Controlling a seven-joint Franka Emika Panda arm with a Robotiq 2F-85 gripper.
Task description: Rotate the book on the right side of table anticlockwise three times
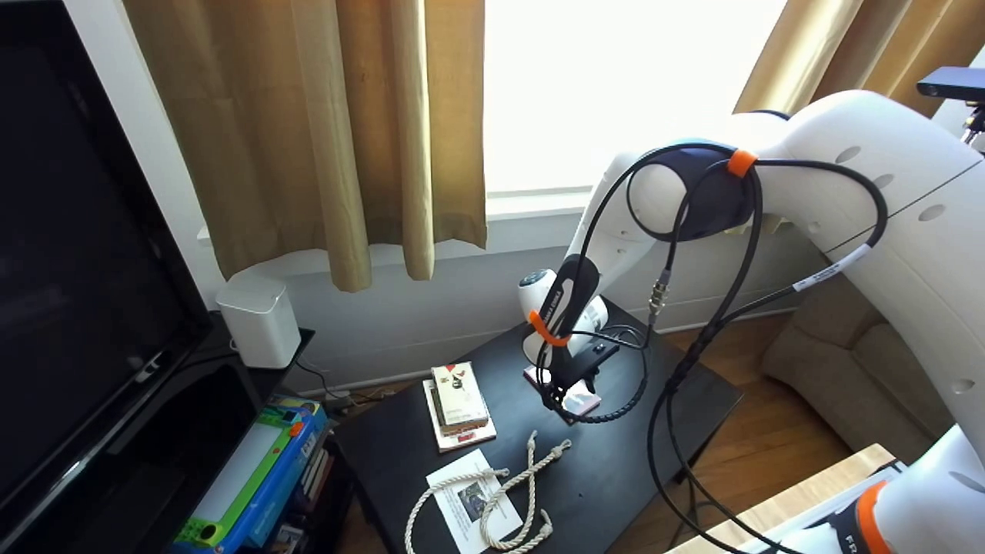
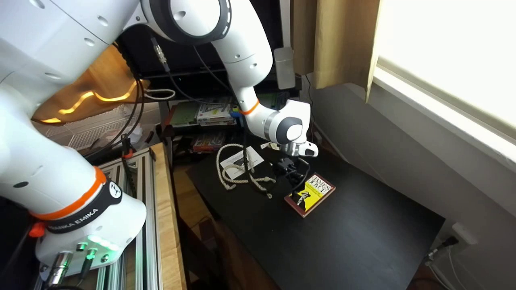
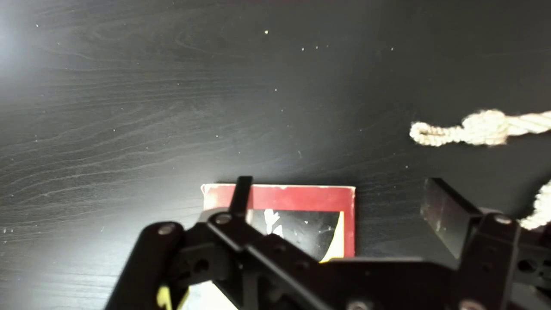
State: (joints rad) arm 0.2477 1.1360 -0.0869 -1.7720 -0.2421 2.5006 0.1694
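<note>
The book [image 2: 320,189] is a small paperback with a red border and a yellow, black and white cover. It lies flat on the dark table [image 2: 363,241]. In an exterior view glare makes the book [image 1: 582,398] look pale, and the gripper partly covers it. My gripper [image 2: 293,179] is low over the book's end. In the wrist view my gripper [image 3: 340,185] is open with nothing between its fingers. One finger is over the left part of the book [image 3: 301,198]; the other is past its right edge, over the table [image 3: 129,107]. The lower part of the cover is hidden by the gripper.
A cream rope [image 1: 531,492] lies over a printed sheet [image 1: 454,469] on the table; a rope end [image 3: 486,127] shows right of the book. A stack of books [image 1: 462,396] stands farther along. A wall and window sill [image 2: 443,117] border the table.
</note>
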